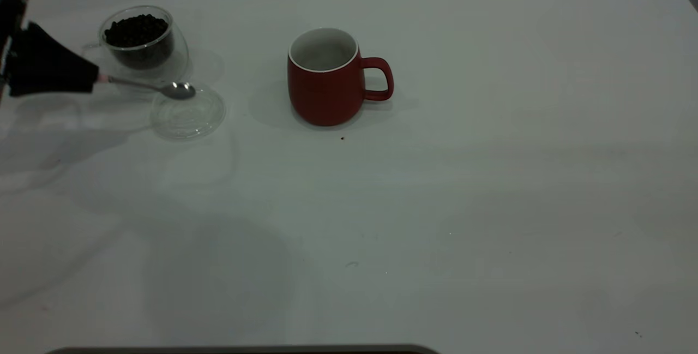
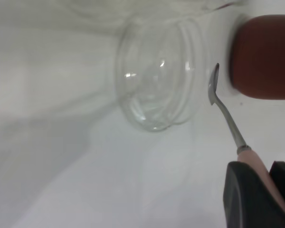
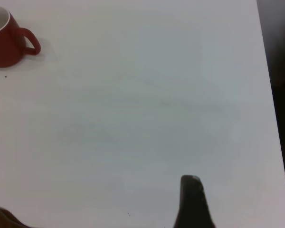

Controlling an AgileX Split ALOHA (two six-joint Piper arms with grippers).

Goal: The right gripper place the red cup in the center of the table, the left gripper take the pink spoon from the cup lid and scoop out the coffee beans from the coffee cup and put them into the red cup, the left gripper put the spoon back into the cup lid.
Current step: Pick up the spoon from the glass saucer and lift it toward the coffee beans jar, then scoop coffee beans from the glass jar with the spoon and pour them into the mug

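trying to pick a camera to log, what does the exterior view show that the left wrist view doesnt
Only the exterior view shows the coffee cup heaped with coffee beans, and the red cup whole, with its handle. The left wrist view gives a closer look at the pink spoon handle clamped in the left gripper. Both show the spoon, the cup lid, the red cup and the table.

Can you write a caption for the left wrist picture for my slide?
Left tool grips the pink spoon beside the cup lid, near the red cup.

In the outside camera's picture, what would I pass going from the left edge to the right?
Left gripper holding the spoon → glass cup of coffee beans → lid → red cup → bare table.
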